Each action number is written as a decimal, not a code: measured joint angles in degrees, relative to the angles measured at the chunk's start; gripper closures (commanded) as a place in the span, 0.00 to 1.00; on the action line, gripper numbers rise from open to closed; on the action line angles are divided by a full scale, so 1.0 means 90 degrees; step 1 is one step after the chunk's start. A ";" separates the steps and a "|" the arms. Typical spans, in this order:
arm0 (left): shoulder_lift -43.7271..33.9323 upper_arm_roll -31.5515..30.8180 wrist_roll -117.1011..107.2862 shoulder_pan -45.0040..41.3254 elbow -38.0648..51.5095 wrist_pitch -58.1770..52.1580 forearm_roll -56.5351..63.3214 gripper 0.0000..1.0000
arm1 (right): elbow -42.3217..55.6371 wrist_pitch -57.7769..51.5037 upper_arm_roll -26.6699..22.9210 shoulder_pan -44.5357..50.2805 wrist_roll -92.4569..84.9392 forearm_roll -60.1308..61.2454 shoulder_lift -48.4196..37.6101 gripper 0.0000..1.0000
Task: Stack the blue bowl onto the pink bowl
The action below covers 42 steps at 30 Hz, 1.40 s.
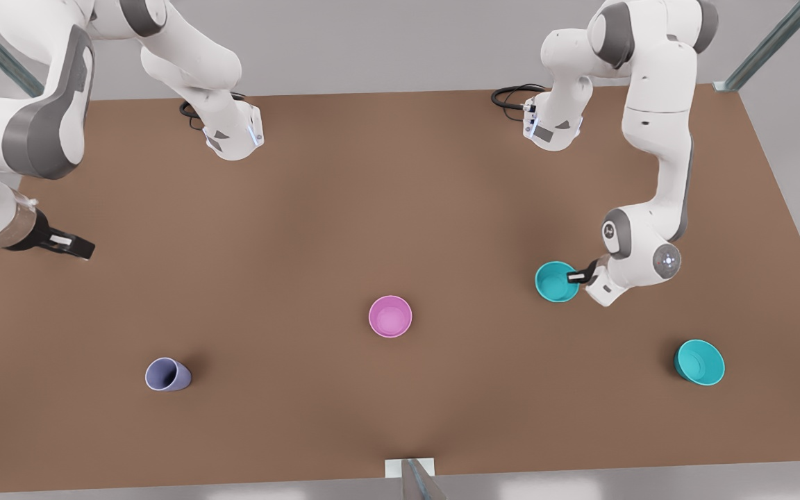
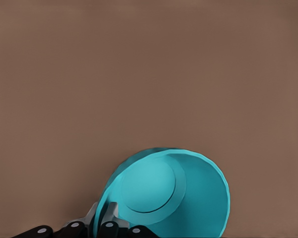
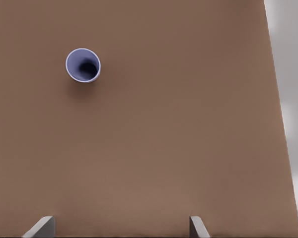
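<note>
the brown table (image 1: 386,194) is taking up most of the front view, with both white arms reaching over it from the far edge.

the arm on the front view's right is folding down toward the table, and its left gripper (image 1: 578,276) is sitting at the rim of the blue bowl (image 1: 556,281). in the left wrist view the gripper's fingers (image 2: 105,229) are standing on either side of the bowl's wall (image 2: 169,196), one inside and one outside, closing on the rim, so the claw is gripping the blue bowl. the bowl is appearing tilted toward that camera, its flat inner bottom facing it. whether the bowl is resting on the table or raised off it i cannot tell.

the arm on the front view's left is waiting over the table's left edge, and its right gripper (image 1: 70,244) is hanging well apart from every object. its fingertips (image 3: 39,227) are showing far apart in the right wrist view, so this claw is standing open with nothing in it.

the pink bowl (image 1: 390,316) is sitting upright near the middle of the table, toward the near edge, well apart from the blue bowl and to its left in the front view.

a second teal bowl (image 1: 700,362) is lying near the front view's right, nearer the camera than the held one.

a lavender cup (image 1: 167,374) is standing toward the front view's near left, also showing in the right wrist view (image 3: 83,65).
</note>
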 measured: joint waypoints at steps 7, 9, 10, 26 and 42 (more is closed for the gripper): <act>0.1635 -0.0591 -0.1163 -0.1667 0.4020 -0.1032 -0.0164 0.79 | -0.1159 0.0419 -0.0044 0.0272 -0.0670 0.0152 -0.0450 0.00; 0.2203 -0.0598 -0.1660 -0.2115 0.4956 -0.1184 -0.0162 0.79 | -0.1170 0.0544 -0.0045 0.0262 -0.0770 0.0161 -0.0384 0.00; 0.2441 -0.0601 -0.1902 -0.2271 0.5316 -0.1242 -0.0162 0.79 | -0.1159 0.0591 -0.0045 0.0261 -0.0816 0.0166 -0.0348 0.00; 0.3488 -0.0713 -0.4641 -0.2859 0.6387 -0.1121 -0.0212 0.79 | -0.1154 0.0825 -0.0044 0.0260 -0.1316 0.0171 -0.0243 0.00; 0.3422 -0.0713 -0.5667 -0.2860 0.6162 -0.1058 -0.0345 0.00 | -0.1154 0.0847 -0.0044 0.0243 -0.1544 0.0171 -0.0231 0.00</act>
